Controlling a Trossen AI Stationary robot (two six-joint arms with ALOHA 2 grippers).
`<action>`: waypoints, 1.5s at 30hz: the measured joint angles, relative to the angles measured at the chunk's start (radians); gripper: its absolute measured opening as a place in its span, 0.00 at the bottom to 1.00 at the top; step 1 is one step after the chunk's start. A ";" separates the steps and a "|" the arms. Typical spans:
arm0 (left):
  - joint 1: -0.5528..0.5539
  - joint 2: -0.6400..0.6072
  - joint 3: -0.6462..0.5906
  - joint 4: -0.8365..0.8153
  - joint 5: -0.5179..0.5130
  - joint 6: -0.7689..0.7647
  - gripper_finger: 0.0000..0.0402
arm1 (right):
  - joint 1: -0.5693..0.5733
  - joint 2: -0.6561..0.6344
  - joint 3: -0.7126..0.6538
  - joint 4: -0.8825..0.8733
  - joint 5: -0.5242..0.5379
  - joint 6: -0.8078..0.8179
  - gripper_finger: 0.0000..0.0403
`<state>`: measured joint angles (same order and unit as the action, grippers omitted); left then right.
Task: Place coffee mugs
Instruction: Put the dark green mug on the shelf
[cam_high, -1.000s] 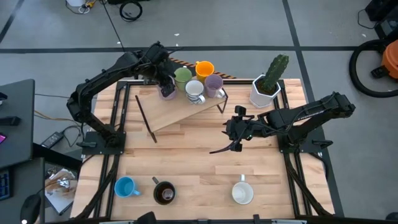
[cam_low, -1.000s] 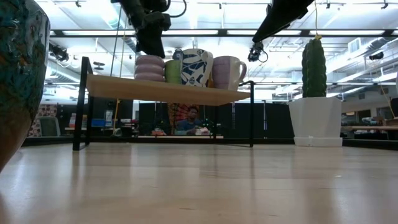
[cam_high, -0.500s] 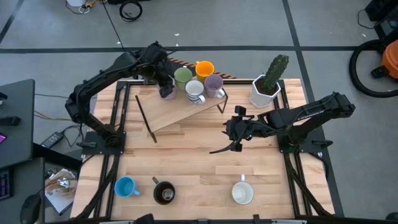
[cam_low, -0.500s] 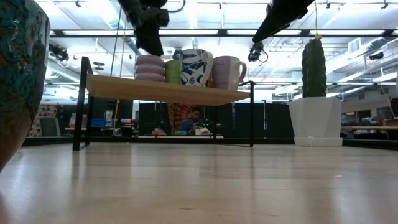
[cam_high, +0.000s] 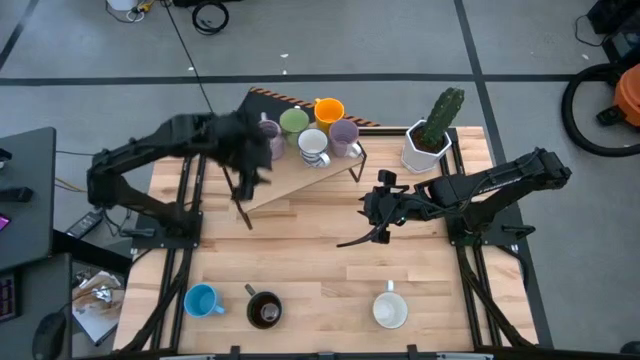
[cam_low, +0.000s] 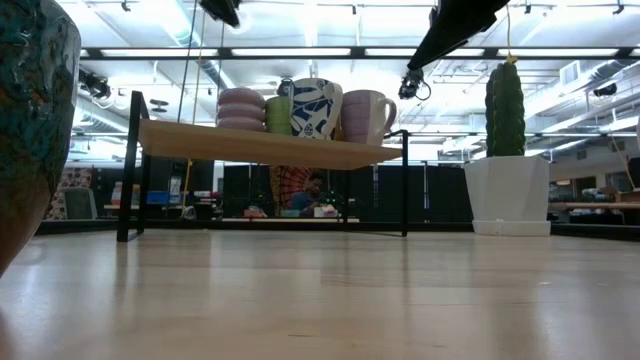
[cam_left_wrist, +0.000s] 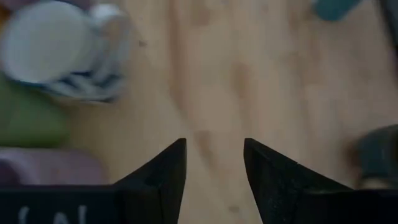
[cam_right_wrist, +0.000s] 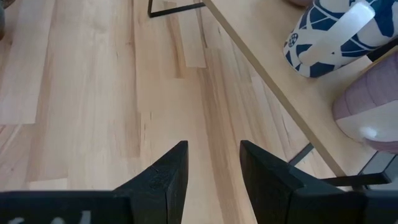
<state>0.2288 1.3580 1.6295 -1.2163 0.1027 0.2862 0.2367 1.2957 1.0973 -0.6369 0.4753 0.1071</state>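
With fingers apart and empty, the left gripper (cam_high: 252, 168) is hovering over the shelf (cam_high: 290, 178); the next move calls for swinging toward six o'clock, squarely above the dark brown mug (cam_high: 202, 300).

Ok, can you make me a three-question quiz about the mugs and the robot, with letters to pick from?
1. Where is the blue mug?
A. on the shelf
B. on the table, beside the dark brown mug
C. in a gripper

2. How many mugs stand on the shelf?
A. three
B. eight
C. five

3. How is the left gripper?
A. open, holding nothing
B. shut on a mug
C. shut tight, holding nothing

Answers:
1 B: it sits at the table's front edge, next to the dark brown one.
2 C: lilac mug, green mug, orange mug, patterned mug, second lilac mug.
3 A: its wrist view shows a bare gap between the fingers.
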 joint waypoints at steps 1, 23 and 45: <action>-0.047 -0.003 0.000 -0.007 -0.002 -0.059 0.41 | 0.000 0.000 0.000 -0.001 0.000 0.004 0.37; -0.842 0.292 0.000 0.018 -0.159 -1.144 0.40 | 0.003 0.002 0.000 -0.009 -0.032 0.018 0.37; -1.025 0.447 0.000 0.279 -0.240 -1.352 0.40 | -0.071 0.002 0.000 0.125 -0.036 -0.169 0.37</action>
<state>-0.7967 1.8053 1.6295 -0.9371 -0.1371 -1.0660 0.1660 1.2980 1.0976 -0.5116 0.4391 -0.0616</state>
